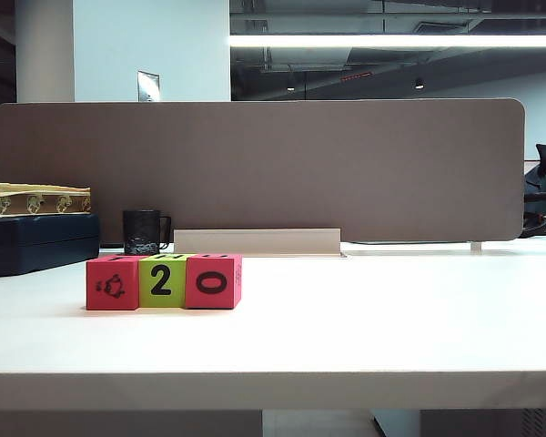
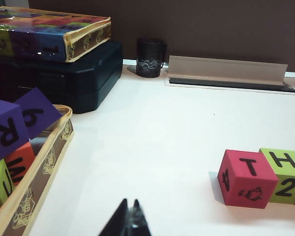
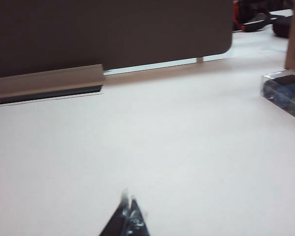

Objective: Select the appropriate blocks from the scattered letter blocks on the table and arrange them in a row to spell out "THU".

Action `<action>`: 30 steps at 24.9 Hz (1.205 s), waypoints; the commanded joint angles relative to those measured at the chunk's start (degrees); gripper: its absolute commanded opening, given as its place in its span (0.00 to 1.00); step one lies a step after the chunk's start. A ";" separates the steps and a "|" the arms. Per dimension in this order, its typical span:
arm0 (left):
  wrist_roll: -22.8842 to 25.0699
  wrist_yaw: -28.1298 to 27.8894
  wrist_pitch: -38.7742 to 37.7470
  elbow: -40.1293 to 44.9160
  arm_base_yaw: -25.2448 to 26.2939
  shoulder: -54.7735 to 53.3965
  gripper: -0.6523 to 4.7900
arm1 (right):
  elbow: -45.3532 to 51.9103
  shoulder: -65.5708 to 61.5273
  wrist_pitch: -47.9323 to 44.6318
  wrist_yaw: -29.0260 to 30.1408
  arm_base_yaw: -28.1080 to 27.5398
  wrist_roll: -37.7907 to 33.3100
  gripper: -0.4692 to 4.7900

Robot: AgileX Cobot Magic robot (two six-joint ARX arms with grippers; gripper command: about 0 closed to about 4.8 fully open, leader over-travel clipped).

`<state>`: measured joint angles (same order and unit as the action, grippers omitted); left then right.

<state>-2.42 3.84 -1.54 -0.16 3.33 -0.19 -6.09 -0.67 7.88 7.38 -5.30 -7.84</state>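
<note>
Counting three touching blocks (image 1: 163,281), left hand (image 2: 129,204) and right hand (image 3: 128,202) shut.

- Exterior view: low, near table (image 1: 346,319) height, at the front edge, facing straight back to the beige divider panel (image 1: 255,168); row of blocks (image 1: 164,281) seen side-on, fairly near.
- Left wrist view: above the closed left gripper (image 2: 128,219), looking obliquely down and across the tabletop toward the divider; the blocks at frame edge.
- Right wrist view: same posture over the closed right gripper (image 3: 128,219), facing bare table and divider.
- Shared by all: tabletop, divider, cable tray flap (image 1: 257,240).
</note>
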 commanded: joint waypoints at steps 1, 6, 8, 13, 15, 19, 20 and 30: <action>0.11 0.04 0.33 -0.15 0.02 0.02 0.11 | 1.75 0.76 -2.73 0.04 2.54 0.15 0.09; 0.11 0.04 0.33 -0.15 0.02 0.02 0.11 | 4.63 0.76 -5.44 0.22 3.23 0.13 0.09; 0.11 0.04 0.33 -0.15 0.04 0.02 0.11 | 5.18 0.76 -6.10 0.24 3.23 0.15 0.09; 0.11 0.04 0.33 -0.15 0.02 0.02 0.11 | 6.03 0.76 -4.31 -0.20 4.39 1.68 0.09; 0.09 0.04 0.33 -0.15 0.02 0.02 0.11 | 6.03 0.76 -2.25 -0.59 5.22 2.93 0.09; 0.11 0.04 0.33 -0.15 0.02 0.02 0.11 | 6.01 0.76 2.78 -5.46 5.75 5.31 0.09; 0.11 0.04 0.33 -0.15 0.02 0.02 0.11 | 6.01 0.76 2.95 -6.16 5.75 5.79 0.09; 0.11 0.04 0.33 -0.15 0.02 0.02 0.11 | 6.01 0.76 2.93 -6.36 5.75 6.56 0.09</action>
<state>-2.42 3.86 -1.54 -0.16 3.33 -0.19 -0.40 -0.62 10.98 1.43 0.47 -1.43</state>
